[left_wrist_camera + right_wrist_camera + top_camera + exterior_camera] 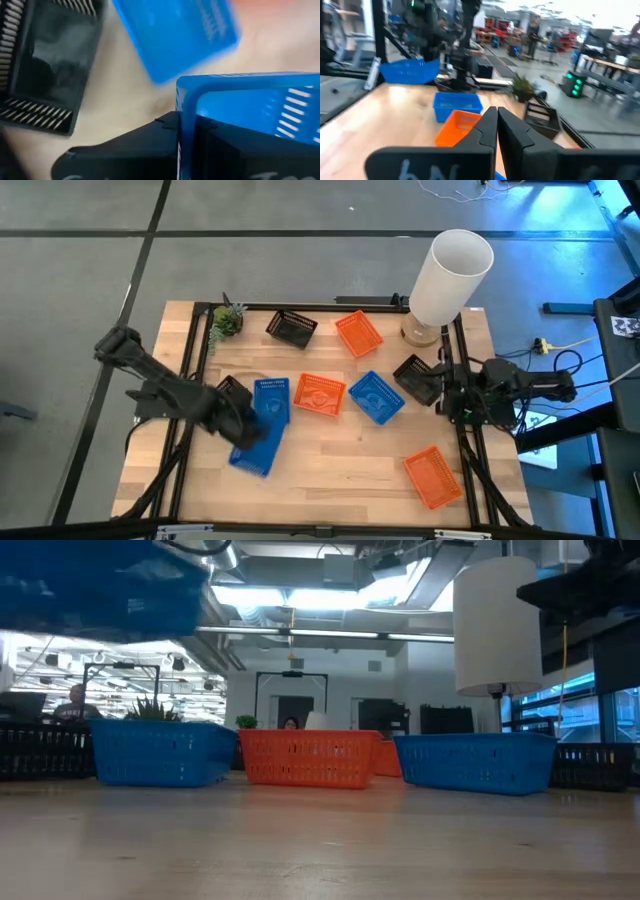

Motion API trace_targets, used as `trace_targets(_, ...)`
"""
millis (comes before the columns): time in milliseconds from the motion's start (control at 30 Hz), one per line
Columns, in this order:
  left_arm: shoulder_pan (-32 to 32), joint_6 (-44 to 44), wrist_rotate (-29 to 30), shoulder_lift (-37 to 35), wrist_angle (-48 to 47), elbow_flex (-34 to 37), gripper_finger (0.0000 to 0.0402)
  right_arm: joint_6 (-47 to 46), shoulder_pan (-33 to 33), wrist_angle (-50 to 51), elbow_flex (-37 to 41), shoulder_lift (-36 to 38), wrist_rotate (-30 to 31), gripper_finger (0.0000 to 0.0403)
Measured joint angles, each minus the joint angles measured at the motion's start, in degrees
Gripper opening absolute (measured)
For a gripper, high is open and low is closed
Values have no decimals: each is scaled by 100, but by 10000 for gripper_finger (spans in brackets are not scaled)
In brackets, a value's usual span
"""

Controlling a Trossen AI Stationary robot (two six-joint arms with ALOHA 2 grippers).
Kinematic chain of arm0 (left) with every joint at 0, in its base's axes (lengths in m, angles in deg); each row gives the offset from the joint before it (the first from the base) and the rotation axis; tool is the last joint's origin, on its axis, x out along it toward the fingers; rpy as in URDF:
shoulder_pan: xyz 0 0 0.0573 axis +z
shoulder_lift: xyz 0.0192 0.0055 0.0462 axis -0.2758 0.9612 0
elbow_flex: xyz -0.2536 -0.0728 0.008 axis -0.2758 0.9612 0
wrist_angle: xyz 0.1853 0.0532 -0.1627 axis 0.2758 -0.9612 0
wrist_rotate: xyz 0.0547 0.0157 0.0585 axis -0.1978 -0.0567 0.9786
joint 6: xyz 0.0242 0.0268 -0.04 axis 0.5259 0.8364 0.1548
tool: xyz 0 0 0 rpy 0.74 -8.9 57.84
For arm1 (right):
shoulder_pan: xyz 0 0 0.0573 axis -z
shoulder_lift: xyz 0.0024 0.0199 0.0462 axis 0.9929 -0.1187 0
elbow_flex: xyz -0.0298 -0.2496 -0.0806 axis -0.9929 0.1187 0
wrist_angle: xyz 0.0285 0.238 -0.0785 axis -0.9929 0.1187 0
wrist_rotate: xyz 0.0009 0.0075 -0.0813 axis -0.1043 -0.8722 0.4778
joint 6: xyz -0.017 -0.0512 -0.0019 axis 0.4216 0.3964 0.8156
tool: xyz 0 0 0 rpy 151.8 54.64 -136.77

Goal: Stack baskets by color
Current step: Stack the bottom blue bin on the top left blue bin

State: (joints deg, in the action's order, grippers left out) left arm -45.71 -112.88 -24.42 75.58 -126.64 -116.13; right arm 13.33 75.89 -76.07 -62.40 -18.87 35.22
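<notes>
My left gripper (243, 423) is shut on a blue basket (258, 450), which shows high at the left of the low view (100, 590). Beside it on the table rest a second blue basket (272, 398) and a black basket (45, 65). Farther right lie an orange basket (320, 395) and a third blue basket (377, 397). A black basket (292, 328) and an orange one (358, 333) sit toward the far edge, and another orange one (435, 477) near the front right. My right gripper (496, 125) waits shut at the right edge, by a black basket (415, 378). My left gripper pinches the blue basket's side wall (184, 107) close to a corner, one finger inside the basket and one outside. The fingers come down on the rim steeply from above. The basket hangs lifted clear of the table.
A tall white cylinder (448, 275) stands at the far right corner and a small green plant (228, 320) at the far left. Black frame rails run along the table's left, far and right edges. Bare wood lies along the near edge (340, 480).
</notes>
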Motion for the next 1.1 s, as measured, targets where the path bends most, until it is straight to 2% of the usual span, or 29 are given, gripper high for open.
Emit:
trace_targets(100, 448, -19, 473, -223, 13, -4, 0, 22, -2, 134, -115, -72, 141, 14)
trace_targets(300, 1545, 108, 760, -142, -490, -9, 0, 191, -2, 136, -145, -220, 221, 14)
trace_targets(467, 2210, 920, 528, 208, -227, -15, 0, 227, 0, 134, -145, -303, 215, 14)
trace_targets(633, 2381, 1169, 258, 531, -313, -9, 0, 229, 0, 96, -145, -330, 206, 14)
trace_targets(1100, 2498, 1168, 54, 1052, -296, -9, 0, 253, -2, 100, -145, -340, 203, 14)
